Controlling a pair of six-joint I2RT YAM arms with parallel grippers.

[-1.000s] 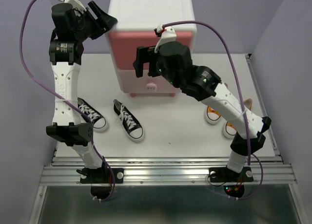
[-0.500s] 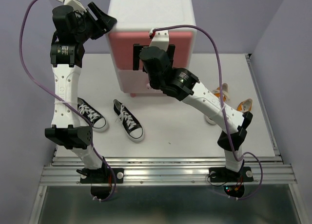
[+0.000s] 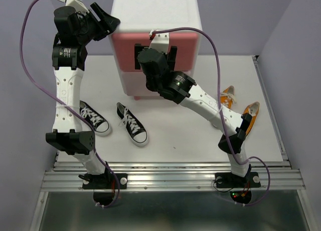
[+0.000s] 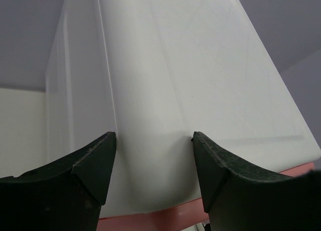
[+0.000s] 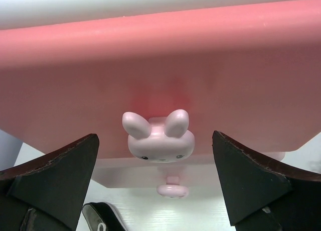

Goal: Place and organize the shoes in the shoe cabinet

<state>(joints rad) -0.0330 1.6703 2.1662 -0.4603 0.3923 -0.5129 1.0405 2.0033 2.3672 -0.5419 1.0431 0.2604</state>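
Observation:
The white shoe cabinet (image 3: 150, 10) stands at the back. My left gripper (image 3: 108, 21) is closed on the cabinet's top left front corner (image 4: 165, 80). My right gripper (image 3: 155, 55) is open in front of the darker pink upper drawer (image 3: 186, 44). Its jaws stand wide on either side of that drawer's bunny knob (image 5: 159, 139) without touching it. The lower drawer's knob (image 5: 172, 191) shows below. Two black shoes (image 3: 94, 118) (image 3: 132, 123) lie left of centre. Two orange shoes (image 3: 226, 96) (image 3: 251, 113) lie at the right, partly behind my right arm.
Purple walls close the table in at the back, left and right. A metal rail (image 3: 170, 178) runs along the near edge by the arm bases. The heel of a black shoe (image 5: 103, 218) shows low in the right wrist view.
My right arm has swung left and toward the cabinet, bringing its open gripper square onto the upper drawer's knob and uncovering the orange shoes. The left arm has not moved.

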